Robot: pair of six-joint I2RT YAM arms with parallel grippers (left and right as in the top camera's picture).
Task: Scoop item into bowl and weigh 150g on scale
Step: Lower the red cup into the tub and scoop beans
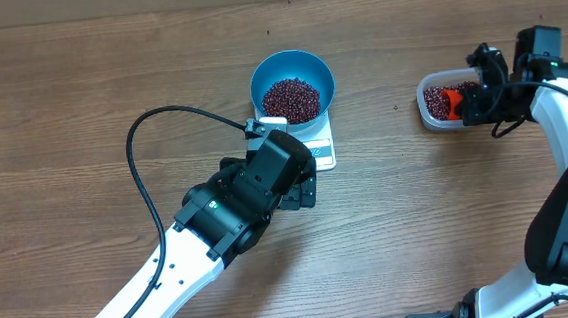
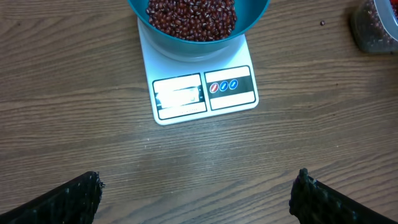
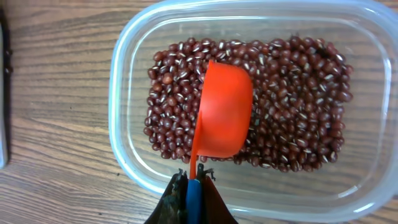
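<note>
Right fingers (image 3: 214, 208) are clamping the orange scoop (image 3: 224, 112) by its handle; loose, light beans (image 3: 298, 93) are lying in the clear tub. Left fingers (image 2: 68, 199) are standing open.

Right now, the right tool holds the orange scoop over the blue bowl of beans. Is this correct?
Not quite: the right tool holds the orange scoop over the clear tub of beans, not the blue bowl, as the right wrist view shows.
</note>
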